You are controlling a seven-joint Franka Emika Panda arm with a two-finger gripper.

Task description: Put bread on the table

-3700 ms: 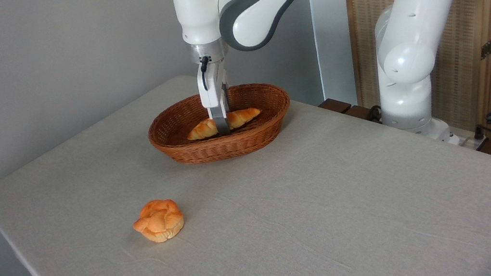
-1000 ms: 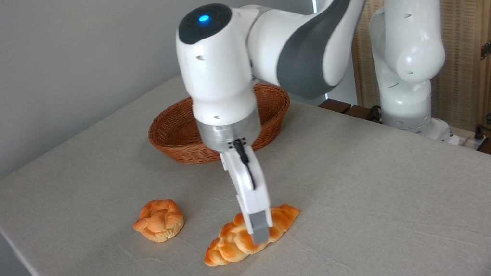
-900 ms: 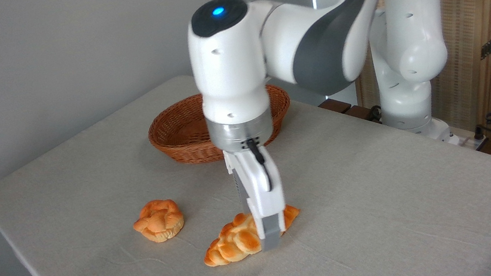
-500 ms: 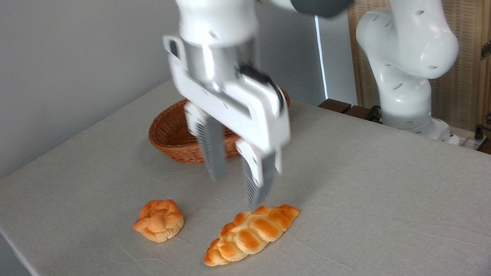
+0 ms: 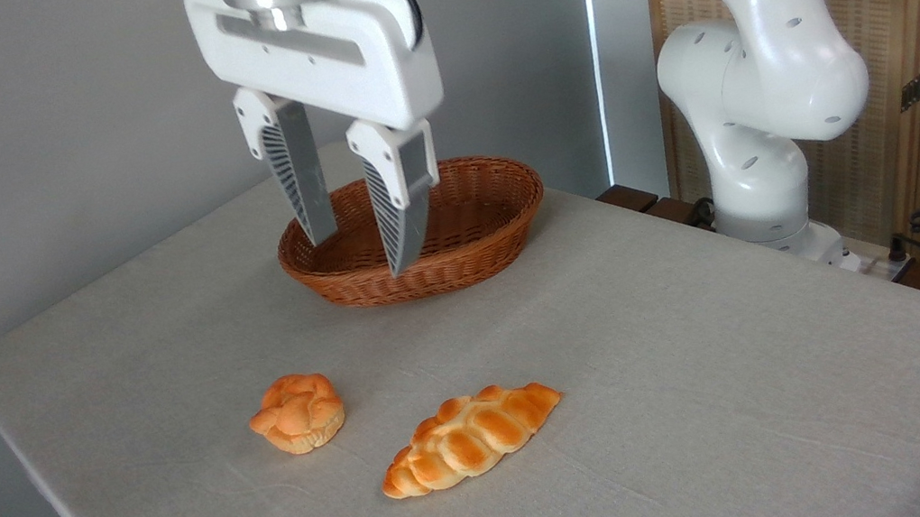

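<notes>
Grey-beige cloth tabletop (image 5: 719,402) carries everything you see. Your hand (image 5: 363,253) hangs high, fingers spread apart and holding nothing, in front of the wicker basket (image 5: 466,239). Bread (image 5: 470,437) lies flat on the cloth, well forward of the basket. Knotted bun (image 5: 297,412) sits near the bread's left end.

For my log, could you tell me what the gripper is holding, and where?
Nothing: the gripper hangs open and empty, and the bread lies on the table.

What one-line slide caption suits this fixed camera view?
Braided bread lies on the table beside a bun; open gripper hangs above, before the basket.
</notes>
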